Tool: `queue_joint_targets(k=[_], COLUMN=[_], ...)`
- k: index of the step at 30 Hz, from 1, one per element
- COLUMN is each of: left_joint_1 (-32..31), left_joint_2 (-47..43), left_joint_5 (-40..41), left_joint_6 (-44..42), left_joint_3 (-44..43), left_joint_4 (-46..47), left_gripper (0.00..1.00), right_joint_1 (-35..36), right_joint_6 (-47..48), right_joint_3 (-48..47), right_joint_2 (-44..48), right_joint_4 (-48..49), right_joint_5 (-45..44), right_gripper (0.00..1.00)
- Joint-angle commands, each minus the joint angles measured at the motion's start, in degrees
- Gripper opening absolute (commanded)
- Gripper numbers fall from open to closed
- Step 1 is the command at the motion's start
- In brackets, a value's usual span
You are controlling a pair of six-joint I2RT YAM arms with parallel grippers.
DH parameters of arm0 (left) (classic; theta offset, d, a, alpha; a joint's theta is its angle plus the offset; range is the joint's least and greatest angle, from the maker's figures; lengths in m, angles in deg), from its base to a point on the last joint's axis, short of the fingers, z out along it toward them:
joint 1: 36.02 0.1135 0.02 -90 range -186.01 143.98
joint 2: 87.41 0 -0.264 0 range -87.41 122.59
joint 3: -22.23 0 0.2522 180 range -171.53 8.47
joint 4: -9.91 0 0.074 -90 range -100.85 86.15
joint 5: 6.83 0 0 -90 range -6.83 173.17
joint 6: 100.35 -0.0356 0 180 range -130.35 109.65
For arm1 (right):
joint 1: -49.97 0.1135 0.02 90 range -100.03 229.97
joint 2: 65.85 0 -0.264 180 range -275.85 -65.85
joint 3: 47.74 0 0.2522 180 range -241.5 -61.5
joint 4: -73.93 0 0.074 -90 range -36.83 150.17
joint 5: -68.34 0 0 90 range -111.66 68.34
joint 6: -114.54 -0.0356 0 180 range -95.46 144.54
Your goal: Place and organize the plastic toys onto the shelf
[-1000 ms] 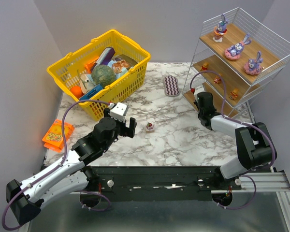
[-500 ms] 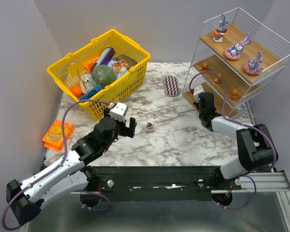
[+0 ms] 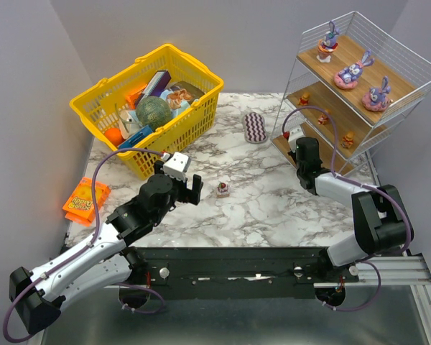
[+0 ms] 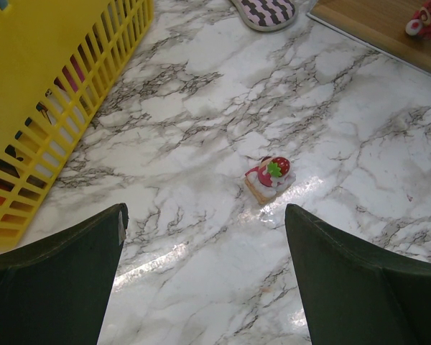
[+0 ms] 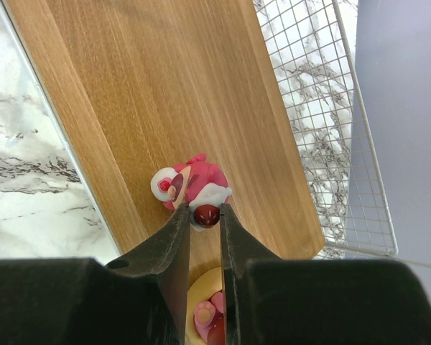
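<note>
- Cake toy [image 4: 269, 176], red on top and tan below, sits alone on the white table [image 3: 273, 208], out in the middle.
- The left hand [image 4: 205, 215] hangs over the table, opened as wide as it goes, with nothing in it.
- From that hand the cake toy lies straight ahead and a little to the right, in line with the gap between the two fingers. I think the hand only needs to go forward, slide a bit right, and go down.
- The toy is short and squat, not long, so I think the hand can come at it without turning much.
- The yellow basket [image 3: 169, 136] is off to the left of this hand, well away from the toy.
- The left hand is near the cake toy. The right hand [image 5: 205, 215] is far from it, over at the shelf [image 3: 359, 47] on the right side.
- The right hand points down at the bottom board [image 5: 165, 93]. Its fingers are close together, with just a thin gap.
- A pink and red toy [image 5: 190, 187] stands on that board, about midway across it. A dark red bit of it sits right at the fingertips. I cannot tell if the hand is pinching it or only touching it.
- Purple bunnies [image 3: 348, 72] are on the top board and orange bears [image 3: 323, 118] on the middle one.
</note>
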Motion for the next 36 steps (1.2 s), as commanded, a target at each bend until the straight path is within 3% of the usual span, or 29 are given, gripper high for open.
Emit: queue_joint_targets(k=[1, 16, 30, 34, 36], left_joint_1=[0.31, 0.4, 0.4, 0.4, 0.49], left_joint_2=[-0.49, -0.49, -0.66, -0.66, -0.66], left_joint_5=[1.13, 0.95, 1.21, 1.3, 1.3], left_joint_6=[-0.14, -0.23, -0.23, -0.32, -0.32], left_joint_3=[0.59, 0.59, 0.59, 0.59, 0.59], left_joint_4=[0.83, 0.92, 0.74, 0.83, 0.83], left_gripper=[0.99, 0.99, 0.99, 0.99, 0.99], right_joint_1=[-0.46, -0.9, -2.39, -2.57, -2.57], right_joint_6=[-0.23, 1.18, 2.32, 2.15, 1.44], right_joint_3=[0.79, 0.97, -0.62, -0.79, -1.06], right_joint_2=[1.83, 5.27, 4.48, 3.95, 3.51], right_joint_4=[-0.55, -2.83, -5.03, -5.03, -5.03], right_joint_5=[2.3, 11.18, 16.98, 16.72, 15.5], right_gripper=[0.01, 0.01, 0.09, 0.18, 0.27])
